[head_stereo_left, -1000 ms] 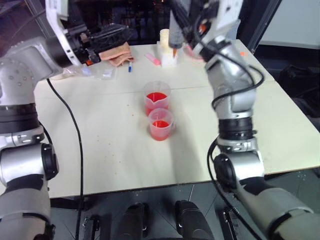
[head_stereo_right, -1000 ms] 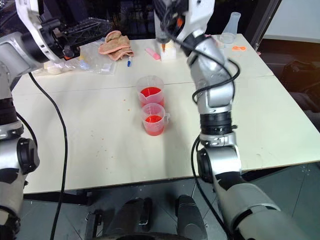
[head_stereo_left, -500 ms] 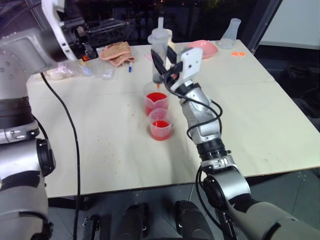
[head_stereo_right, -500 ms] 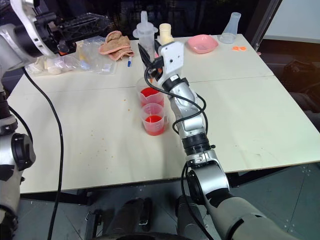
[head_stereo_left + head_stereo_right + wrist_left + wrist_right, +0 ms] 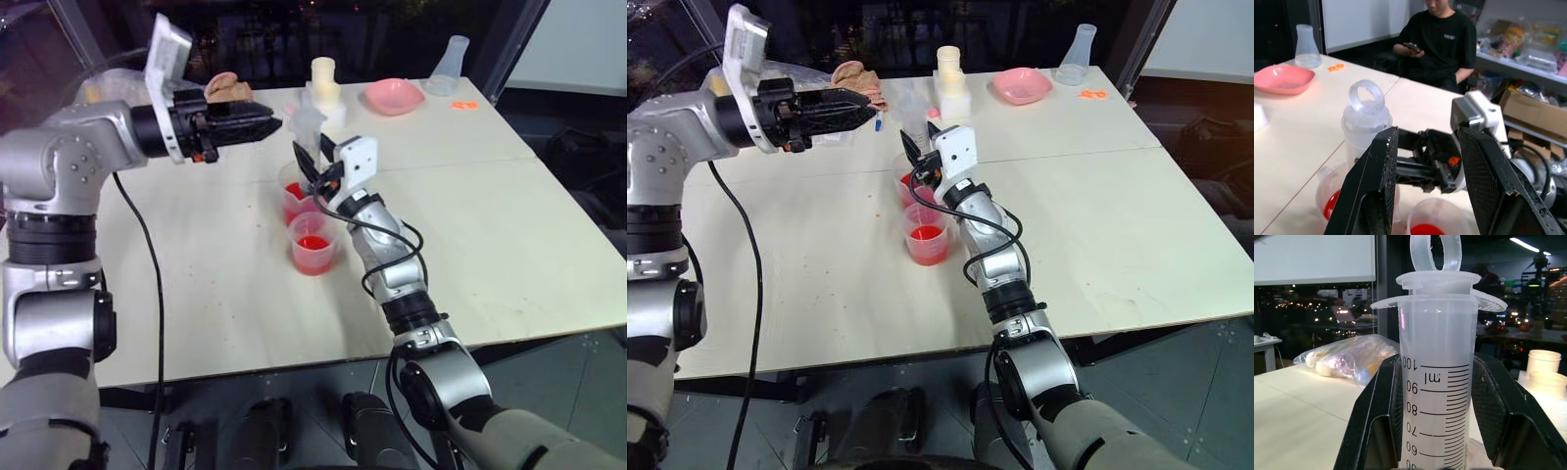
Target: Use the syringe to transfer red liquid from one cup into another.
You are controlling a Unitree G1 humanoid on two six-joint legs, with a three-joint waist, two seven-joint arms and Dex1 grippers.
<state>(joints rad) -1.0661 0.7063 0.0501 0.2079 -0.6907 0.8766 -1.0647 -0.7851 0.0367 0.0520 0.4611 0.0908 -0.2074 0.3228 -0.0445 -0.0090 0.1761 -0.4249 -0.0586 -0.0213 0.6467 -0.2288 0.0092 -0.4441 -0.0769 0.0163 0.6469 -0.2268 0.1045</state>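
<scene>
Right pincer point(image 5: 1432, 431), clamped on the syringe point(image 5: 1436, 396), has dropped from frame top into the tall cup point(image 5: 299, 201); left pincer point(image 5: 265, 125), apart, has come closer

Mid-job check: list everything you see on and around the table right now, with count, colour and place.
syringe: 1, clear with white plunger, upright over the taller cup, plunger pushed in
taller cup: 1, clear, red liquid inside, mid-table
shorter cup: 1, clear, red liquid inside, just in front of the taller cup
pink dish: 1, pink, far edge
flask: 1, clear, far right corner
cream container: 1, cream, far edge beside the dish
cloth: 1, tan, far left
plastic bag: 1, clear, far left
table: 1, pale
person: 1, black shirt, seated beyond the table
left gripper: black, open, level, near the syringe top
right gripper: black, shut on the syringe
</scene>
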